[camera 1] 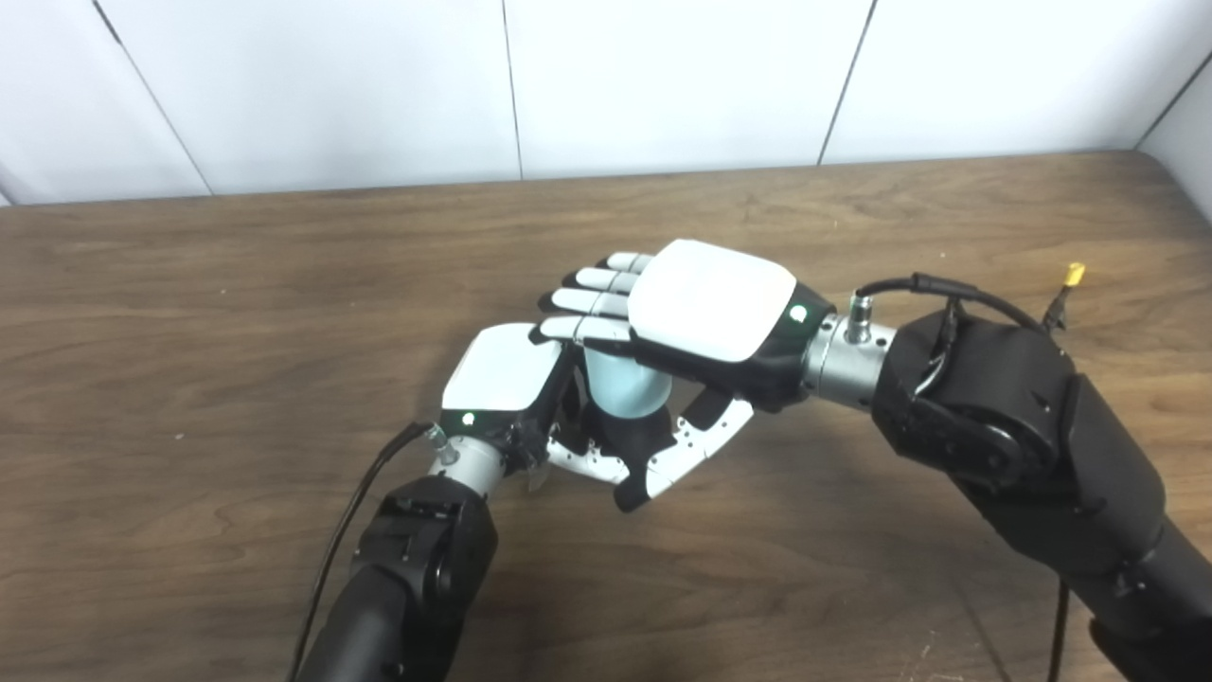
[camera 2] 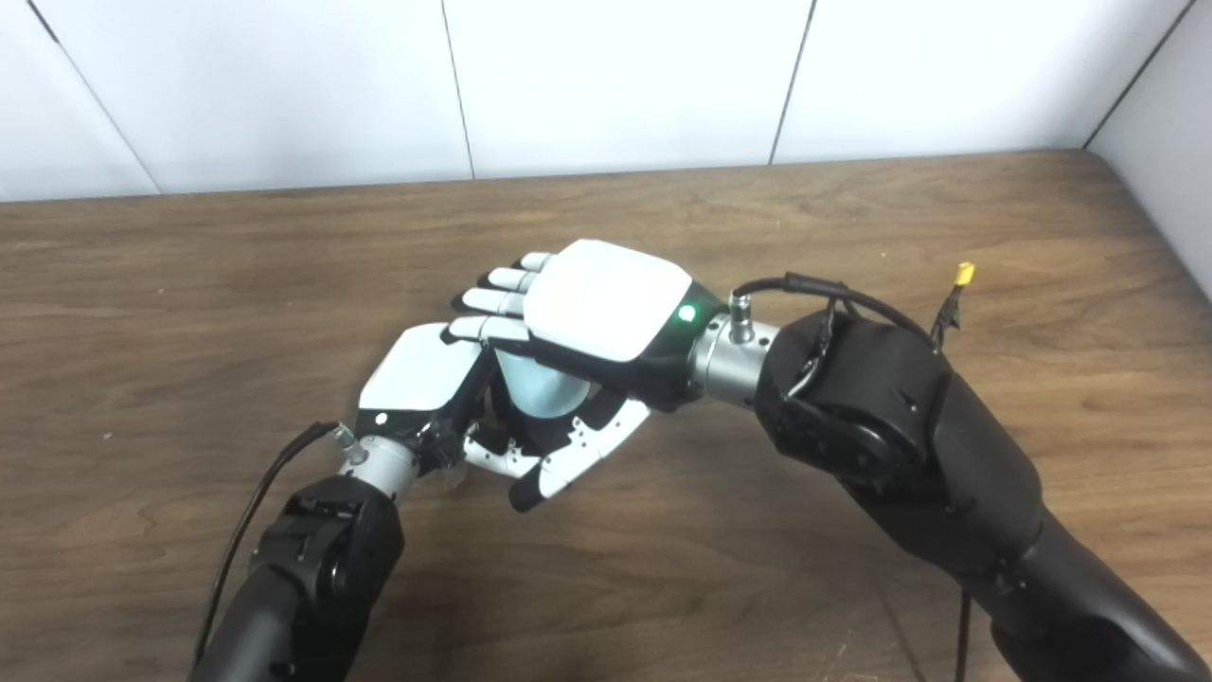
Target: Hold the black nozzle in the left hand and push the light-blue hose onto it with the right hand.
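Observation:
Both hands meet at the middle of the table. My right hand (camera 1: 710, 303) is shut on the light-blue hose (camera 1: 620, 384), a short pale cylinder that shows under its curled fingers. Right below the hose is the black nozzle (camera 1: 627, 434), mostly hidden, and hose and nozzle touch end to end. My left hand (camera 1: 502, 379) sits to the left with its back up, fingers wrapped round the nozzle from that side. The right hand's thumb (camera 2: 568, 459) reaches down past the nozzle. How far the hose sits over the nozzle is hidden by the fingers.
A brown wooden table (camera 1: 237, 313) runs to a white panelled wall (camera 1: 663, 76) at the back. A black cable with a yellow connector (camera 1: 1074, 275) sticks up from the right forearm. A black cable (camera 1: 350, 521) hangs beside the left wrist.

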`<action>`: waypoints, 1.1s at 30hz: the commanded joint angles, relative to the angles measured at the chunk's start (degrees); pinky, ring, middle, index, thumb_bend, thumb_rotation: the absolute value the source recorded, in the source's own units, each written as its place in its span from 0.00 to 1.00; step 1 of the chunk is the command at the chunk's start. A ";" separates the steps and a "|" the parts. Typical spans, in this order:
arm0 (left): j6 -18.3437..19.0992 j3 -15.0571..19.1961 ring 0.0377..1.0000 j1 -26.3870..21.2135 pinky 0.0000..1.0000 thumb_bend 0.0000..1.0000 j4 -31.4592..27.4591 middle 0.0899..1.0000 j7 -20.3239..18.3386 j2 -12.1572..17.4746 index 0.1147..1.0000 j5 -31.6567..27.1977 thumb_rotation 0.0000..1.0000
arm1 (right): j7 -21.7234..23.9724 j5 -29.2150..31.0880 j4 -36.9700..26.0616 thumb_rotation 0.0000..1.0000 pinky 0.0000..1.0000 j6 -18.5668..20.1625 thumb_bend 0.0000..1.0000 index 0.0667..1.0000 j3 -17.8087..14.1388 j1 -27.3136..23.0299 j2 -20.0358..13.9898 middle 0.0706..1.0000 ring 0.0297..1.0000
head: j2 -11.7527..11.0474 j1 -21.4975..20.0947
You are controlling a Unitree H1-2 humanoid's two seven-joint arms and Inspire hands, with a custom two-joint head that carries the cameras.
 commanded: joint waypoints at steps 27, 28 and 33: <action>-0.44 -0.01 0.45 -0.03 0.43 0.50 -1.28 0.47 0.33 -0.64 0.40 -0.66 0.00 | 2.53 12.21 -3.95 1.00 1.00 8.58 0.75 1.00 -6.74 -6.37 0.35 1.00 1.00 | -0.12 0.16; -0.19 -0.08 0.45 0.04 0.43 0.50 -1.61 0.48 -0.16 -0.68 0.39 -0.44 0.00 | 3.01 13.06 -4.47 1.00 1.00 10.00 0.75 1.00 -7.67 -7.79 0.60 1.00 1.00 | -0.10 0.24; 0.39 -0.29 0.45 -0.49 0.40 0.50 -1.52 0.47 -1.61 -0.76 0.40 0.47 0.00 | 2.14 16.87 -3.87 1.00 0.98 14.94 0.71 1.00 -12.25 -12.17 1.35 1.00 1.00 | 0.02 0.29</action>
